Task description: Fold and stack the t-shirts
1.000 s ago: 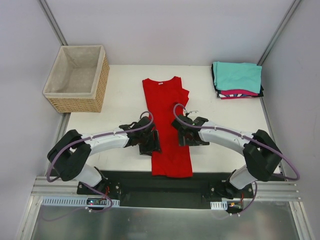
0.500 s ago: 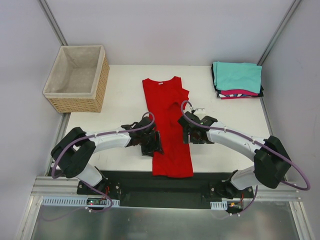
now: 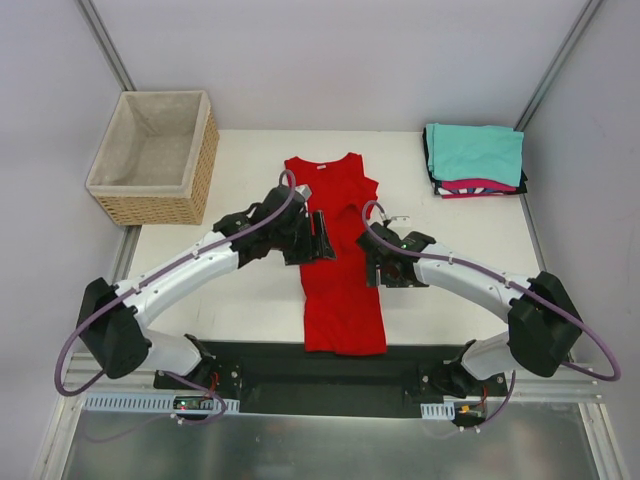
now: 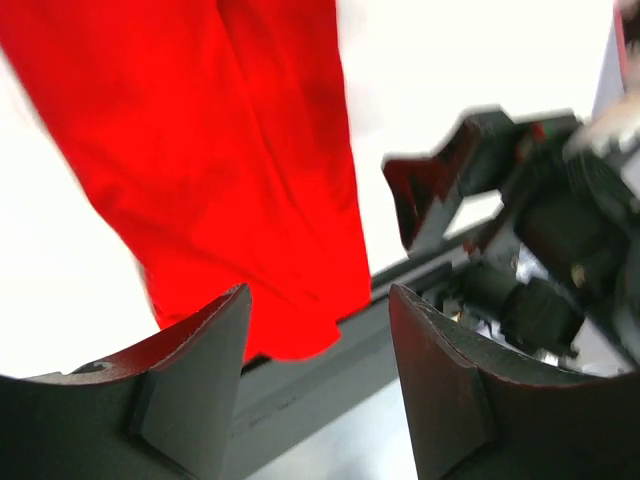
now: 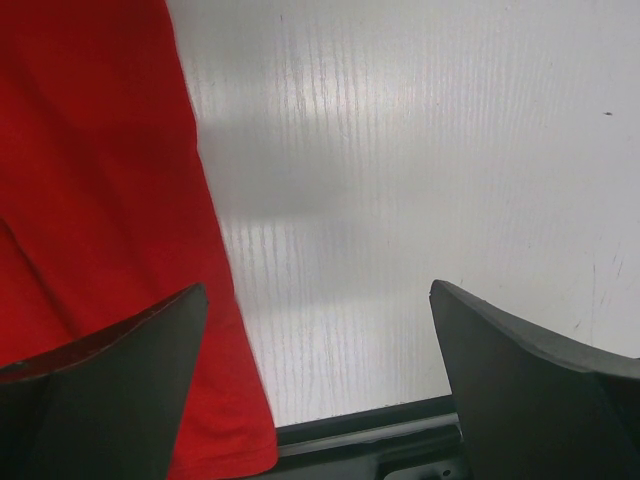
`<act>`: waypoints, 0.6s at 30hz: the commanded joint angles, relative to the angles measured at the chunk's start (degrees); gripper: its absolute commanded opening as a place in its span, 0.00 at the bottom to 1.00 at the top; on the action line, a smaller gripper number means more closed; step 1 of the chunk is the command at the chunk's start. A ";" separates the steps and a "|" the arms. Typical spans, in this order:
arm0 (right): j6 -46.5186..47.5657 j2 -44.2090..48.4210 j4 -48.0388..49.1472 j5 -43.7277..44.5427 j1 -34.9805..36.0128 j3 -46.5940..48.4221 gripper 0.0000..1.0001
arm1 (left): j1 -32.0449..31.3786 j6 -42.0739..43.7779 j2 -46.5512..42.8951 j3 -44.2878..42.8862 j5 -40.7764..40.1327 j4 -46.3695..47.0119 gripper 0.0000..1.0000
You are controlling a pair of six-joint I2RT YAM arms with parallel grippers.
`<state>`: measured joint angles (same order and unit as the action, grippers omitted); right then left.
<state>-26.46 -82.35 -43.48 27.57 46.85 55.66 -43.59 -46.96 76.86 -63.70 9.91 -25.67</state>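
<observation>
The red t-shirt point(image 3: 338, 270) lies lengthwise in the middle of the table, both sides folded in to a narrow strip, collar at the far end. My left gripper point(image 3: 322, 236) is open and empty over the shirt's left edge, near its upper half; the left wrist view shows the red shirt point(image 4: 230, 170) below the open jaws. My right gripper point(image 3: 376, 268) is open and empty at the shirt's right edge; its wrist view shows the shirt's edge point(image 5: 110, 250) beside bare table. A stack of folded shirts, teal point(image 3: 475, 152) on top of magenta-pink and black, sits at the far right.
A wicker basket point(image 3: 156, 156) with beige lining stands at the far left corner. The black base rail point(image 3: 330, 368) runs along the table's near edge. Walls close in on the left, right and back.
My left gripper has moved from the shirt's lower left edge up and away to its upper left part. My right gripper shifted slightly right earlier and has since stayed still.
</observation>
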 commanded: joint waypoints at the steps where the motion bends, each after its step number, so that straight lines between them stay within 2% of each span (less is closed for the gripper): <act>1: 0.27 2.45 -0.11 0.11 -0.27 0.33 0.98 | 2.72 4.06 9.06 -2.48 -1.74 -3.69 0.57; 8: 0.79 5.70 -0.29 0.82 -0.79 -1.25 0.98 | 8.69 4.16 20.69 -5.11 2.30 2.90 0.56; 18: 2.81 5.44 1.47 0.03 -1.58 -1.08 0.98 | 13.62 9.52 34.49 -26.71 9.51 3.17 0.57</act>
<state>-25.02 -77.73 -42.89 27.59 45.89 54.61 -30.98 -40.60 108.47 -82.17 15.49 -23.92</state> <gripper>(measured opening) 0.983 0.563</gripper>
